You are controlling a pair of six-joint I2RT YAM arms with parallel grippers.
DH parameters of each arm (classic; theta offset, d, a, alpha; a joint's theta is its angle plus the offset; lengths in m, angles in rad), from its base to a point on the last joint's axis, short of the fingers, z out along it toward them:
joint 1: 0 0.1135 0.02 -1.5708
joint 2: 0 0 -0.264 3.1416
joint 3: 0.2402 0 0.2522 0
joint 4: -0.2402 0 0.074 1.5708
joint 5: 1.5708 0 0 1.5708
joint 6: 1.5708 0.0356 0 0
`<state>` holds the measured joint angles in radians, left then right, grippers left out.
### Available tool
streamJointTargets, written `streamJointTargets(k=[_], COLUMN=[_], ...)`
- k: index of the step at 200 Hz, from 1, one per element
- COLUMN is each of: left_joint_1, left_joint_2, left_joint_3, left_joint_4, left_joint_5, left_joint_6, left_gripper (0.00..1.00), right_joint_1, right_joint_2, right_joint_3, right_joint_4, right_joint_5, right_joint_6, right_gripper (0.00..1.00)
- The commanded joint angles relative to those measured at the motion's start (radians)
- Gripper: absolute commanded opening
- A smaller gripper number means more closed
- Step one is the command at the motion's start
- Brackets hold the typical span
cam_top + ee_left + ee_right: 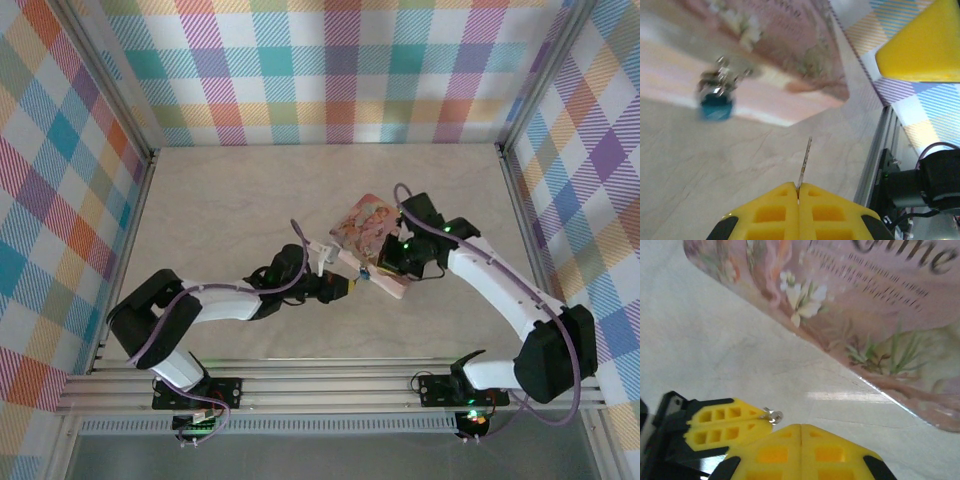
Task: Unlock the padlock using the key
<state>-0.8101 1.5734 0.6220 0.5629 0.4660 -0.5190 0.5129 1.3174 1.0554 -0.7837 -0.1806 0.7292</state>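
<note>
My left gripper (798,187) is shut on the key (805,159), whose thin dark blade sticks straight out past the fingertips. The padlock (716,106), blue with a silvery shackle (724,74), hangs on the near edge of the pink box, up and to the left of the key tip and apart from it. My right gripper (800,426) is shut with nothing between its jaws. It hovers well above the table beside the left gripper's yellow fingers (722,426), where the key tip (772,415) shows. From above, both grippers (347,286) (388,268) meet at the box's near corner.
The pink, picture-printed box (364,224) lies mid-table, its long edge slanting across both wrist views (875,315). A yellow finger of the right gripper (925,45) sits close at the upper right of the left wrist view. Aluminium rails (330,385) run along the near table edge.
</note>
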Motion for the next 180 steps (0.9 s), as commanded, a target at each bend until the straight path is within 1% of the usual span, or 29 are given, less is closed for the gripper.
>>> streamJointTargets(k=[1,17,42,84,128,144,153,162,180], left_joint_1=[0.006,0.007,0.006,0.007,0.008,0.008,0.006,0.007,0.008], left_joint_2=[-0.050,-0.060,-0.064,-0.068,-0.102,-0.116,-0.125,-0.132,-0.148], left_joint_3=[-0.039,-0.050,-0.045,-0.038,-0.038,-0.041,-0.043,-0.044,-0.047], left_joint_4=[-0.049,-0.066,-0.083,-0.092,-0.139,-0.155,-0.166,-0.175,-0.194], left_joint_5=[-0.042,-0.050,-0.056,-0.057,-0.066,-0.068,-0.069,-0.071,-0.082], left_joint_6=[0.035,0.039,0.044,0.037,0.058,0.065,0.069,0.071,0.078], left_gripper=[0.00,0.00,0.00,0.00,0.00,0.00,0.00,0.00,0.00], right_joint_1=[0.070,0.078,0.069,0.001,-0.079,-0.086,-0.086,-0.074,-0.004], right_joint_2=[0.016,0.036,0.041,0.050,0.035,0.011,-0.001,-0.018,-0.047], right_joint_3=[-0.045,-0.108,-0.178,-0.181,-0.193,-0.195,-0.197,-0.202,-0.211], right_joint_4=[0.039,0.085,0.132,0.127,0.125,0.134,0.146,0.166,0.181], right_joint_5=[0.074,0.074,0.132,0.170,0.192,0.199,0.181,0.169,0.228], right_joint_6=[0.010,0.011,-0.015,-0.080,-0.128,-0.149,-0.161,-0.166,-0.137], right_gripper=[0.06,0.06,0.06,0.06,0.06,0.07,0.07,0.09,0.23])
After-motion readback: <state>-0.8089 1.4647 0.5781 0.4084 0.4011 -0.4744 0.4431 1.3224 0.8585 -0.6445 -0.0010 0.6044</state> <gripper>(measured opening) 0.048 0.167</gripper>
